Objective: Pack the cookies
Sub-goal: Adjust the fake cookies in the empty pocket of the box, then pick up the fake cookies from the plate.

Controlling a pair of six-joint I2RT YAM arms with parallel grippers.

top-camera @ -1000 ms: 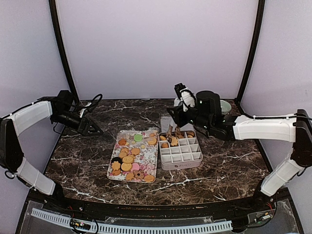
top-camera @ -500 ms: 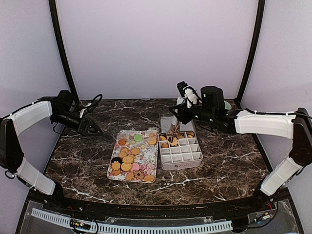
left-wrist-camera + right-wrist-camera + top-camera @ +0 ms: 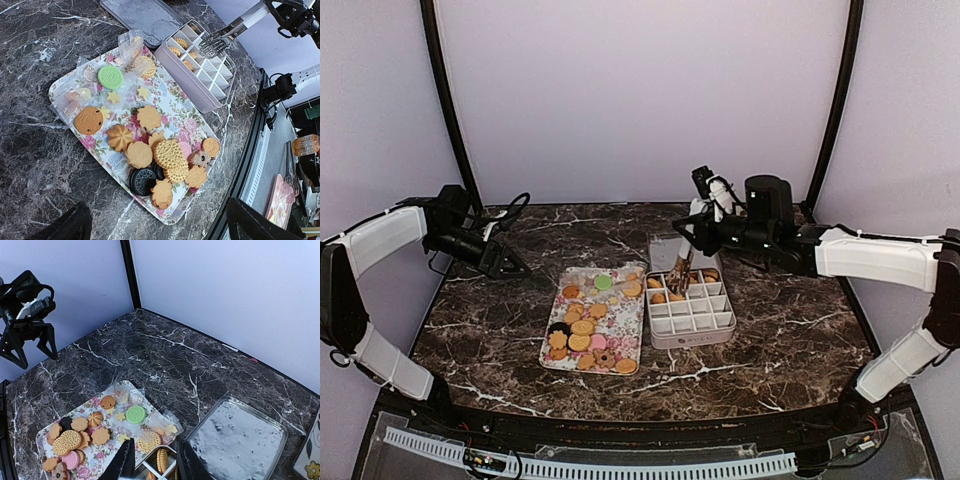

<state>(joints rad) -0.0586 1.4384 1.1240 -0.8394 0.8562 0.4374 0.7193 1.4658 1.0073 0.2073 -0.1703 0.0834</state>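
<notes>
Packing barely begun: most of the cookies point(image 3: 167, 152) lie heaped on the floral tray point(image 3: 175, 107), a few of them in clear wrappers. Your right gripper point(image 3: 698, 232) is clamped on the metal tongs point(image 3: 227, 35), whose tips are poised over the far rows of the divided box point(image 3: 187, 75) just beside the tray. Only a handful of far compartments hold biscuits; the near rows are empty. Your left gripper point(image 3: 515, 268) hangs with jaws spread wide, holding nothing, well off to the tray's left. The lid point(image 3: 237, 440) lies flat behind the box — by this look, most of the job lies ahead of you.
</notes>
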